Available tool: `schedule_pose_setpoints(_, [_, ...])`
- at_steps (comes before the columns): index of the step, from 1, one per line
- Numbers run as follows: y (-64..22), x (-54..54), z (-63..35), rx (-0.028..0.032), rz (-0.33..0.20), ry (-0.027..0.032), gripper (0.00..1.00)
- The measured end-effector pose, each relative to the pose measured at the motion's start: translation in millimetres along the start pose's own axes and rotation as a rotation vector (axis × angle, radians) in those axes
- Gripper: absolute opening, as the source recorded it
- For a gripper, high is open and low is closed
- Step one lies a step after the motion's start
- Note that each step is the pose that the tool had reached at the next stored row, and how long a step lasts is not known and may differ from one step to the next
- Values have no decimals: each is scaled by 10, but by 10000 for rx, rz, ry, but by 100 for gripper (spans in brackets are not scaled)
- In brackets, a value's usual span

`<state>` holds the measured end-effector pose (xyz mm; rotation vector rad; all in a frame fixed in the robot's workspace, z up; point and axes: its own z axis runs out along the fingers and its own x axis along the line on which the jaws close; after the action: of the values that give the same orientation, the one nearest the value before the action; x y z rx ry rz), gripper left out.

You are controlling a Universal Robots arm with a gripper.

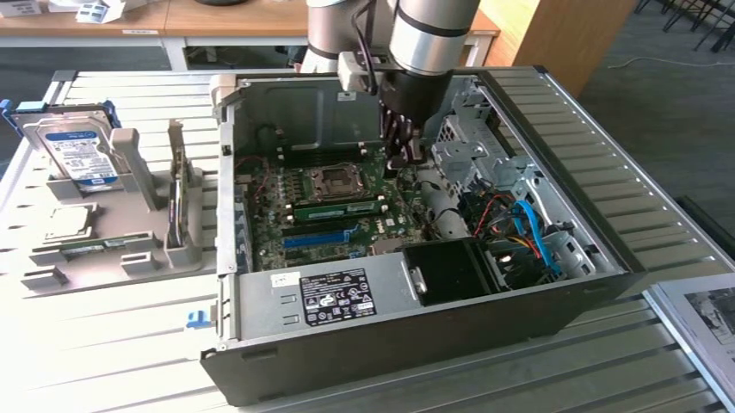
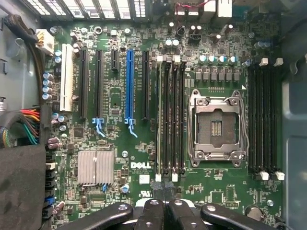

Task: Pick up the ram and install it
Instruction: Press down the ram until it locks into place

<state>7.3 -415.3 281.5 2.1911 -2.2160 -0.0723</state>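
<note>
The thin green ram stick (image 1: 339, 208) stands on edge, slotted into the green motherboard (image 2: 230, 191). The black pincer (image 1: 402, 162) hovers near its end, fully shut and empty, seemingly suited to pressing it home.

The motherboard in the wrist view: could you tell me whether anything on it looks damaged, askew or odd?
Nothing looks damaged or askew on the motherboard. The one oddity is the CPU socket, which stands empty with its contacts exposed.

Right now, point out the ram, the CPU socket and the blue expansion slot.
ram (image 1: 339, 207): exterior view, its green face.
CPU socket (image 2: 218, 127): wrist view, socket centre.
blue expansion slot (image 2: 129, 84): wrist view, mid-length.
</note>
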Motion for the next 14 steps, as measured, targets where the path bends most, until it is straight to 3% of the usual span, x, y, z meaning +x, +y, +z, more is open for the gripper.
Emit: schedule_pose_setpoints(14, [-8, 3, 155, 0, 0, 0, 10])
